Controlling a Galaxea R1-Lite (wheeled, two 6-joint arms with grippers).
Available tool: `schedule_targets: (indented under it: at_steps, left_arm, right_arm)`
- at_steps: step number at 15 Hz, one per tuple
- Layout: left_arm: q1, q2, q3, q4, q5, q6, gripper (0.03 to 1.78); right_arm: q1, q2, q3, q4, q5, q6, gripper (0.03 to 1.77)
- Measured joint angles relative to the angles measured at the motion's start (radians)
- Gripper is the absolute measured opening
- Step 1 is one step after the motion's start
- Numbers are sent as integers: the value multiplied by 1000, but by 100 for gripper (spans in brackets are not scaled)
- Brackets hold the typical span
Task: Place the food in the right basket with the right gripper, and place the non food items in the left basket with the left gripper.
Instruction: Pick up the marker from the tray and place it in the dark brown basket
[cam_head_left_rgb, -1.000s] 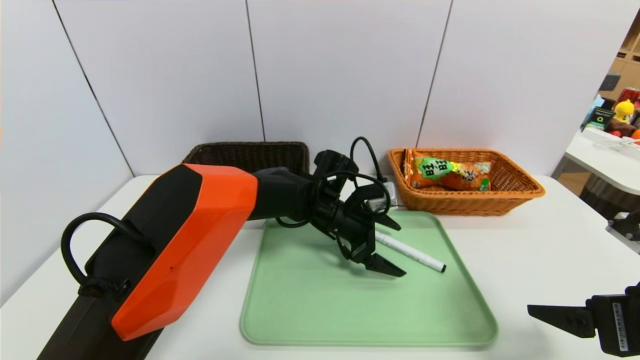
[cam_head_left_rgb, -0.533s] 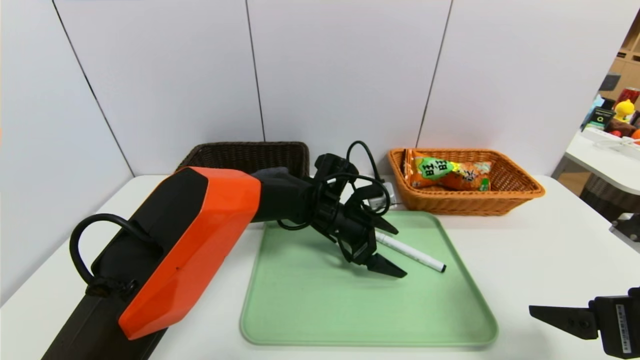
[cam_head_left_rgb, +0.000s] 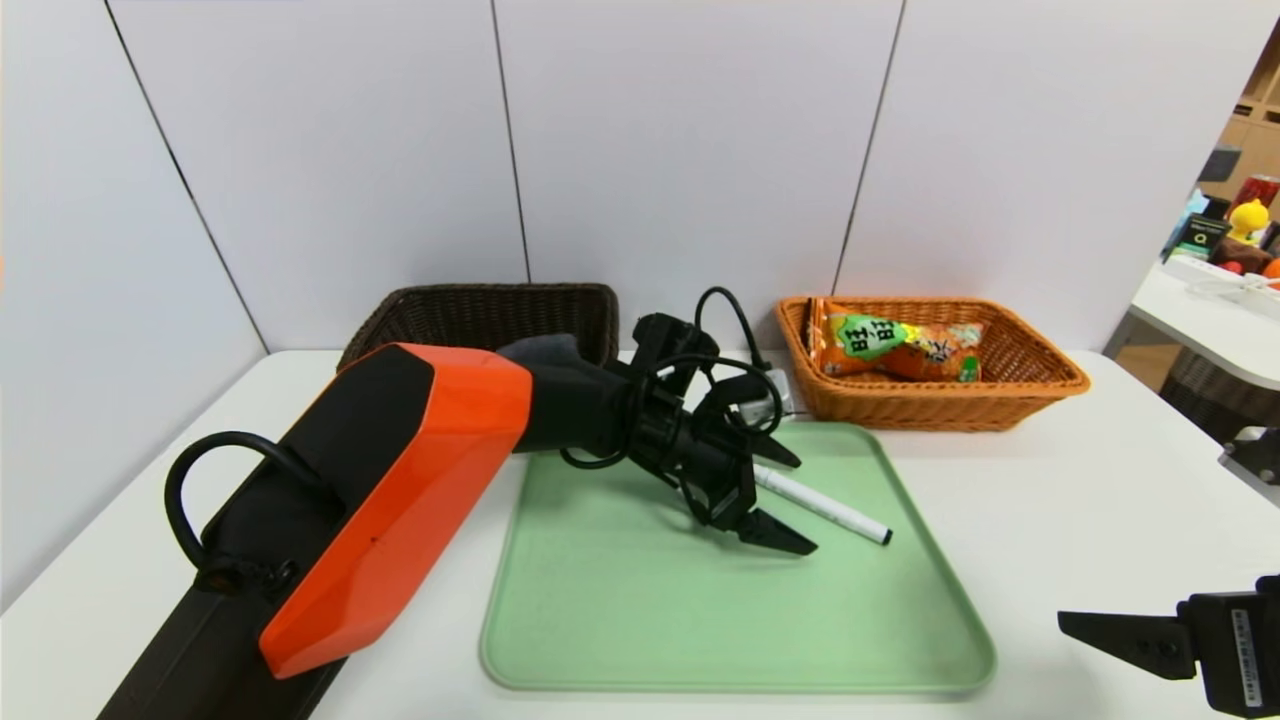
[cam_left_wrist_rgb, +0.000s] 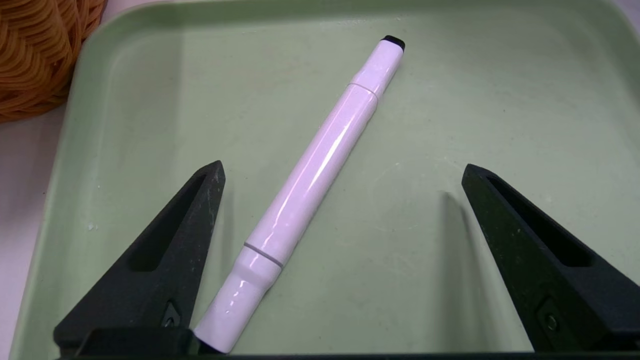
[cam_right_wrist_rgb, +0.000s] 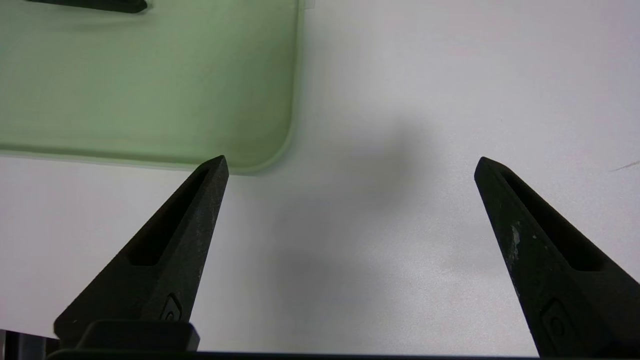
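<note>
Left end effector (cam_left_wrist_rgb: 343, 165), 2 fingers wide open, empty; its orange-shelled arm (cam_head_left_rgb: 400, 510) has shifted right.

It looks like a robot test area in a lab, though the pictures do not settle the room for certain. Plain pale panels (cam_head_left_rgb: 690, 150) with dark seams stand behind the far edge of a white table (cam_head_left_rgb: 1080, 500). A robot arm (cam_head_left_rgb: 450, 440) with an orange shell and looped cables reaches over it. Past the table's right edge, a second table (cam_head_left_rgb: 1215, 320) carries assorted small items, including a yellow toy duck (cam_head_left_rgb: 1248, 220).
</note>
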Motion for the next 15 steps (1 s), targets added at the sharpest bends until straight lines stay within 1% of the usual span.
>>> schedule_targets:
  at_steps: [15]
  left_arm:
    - [0, 8, 0, -3, 3, -1, 169]
  right_arm:
    - [0, 0, -2, 0, 0, -2, 171]
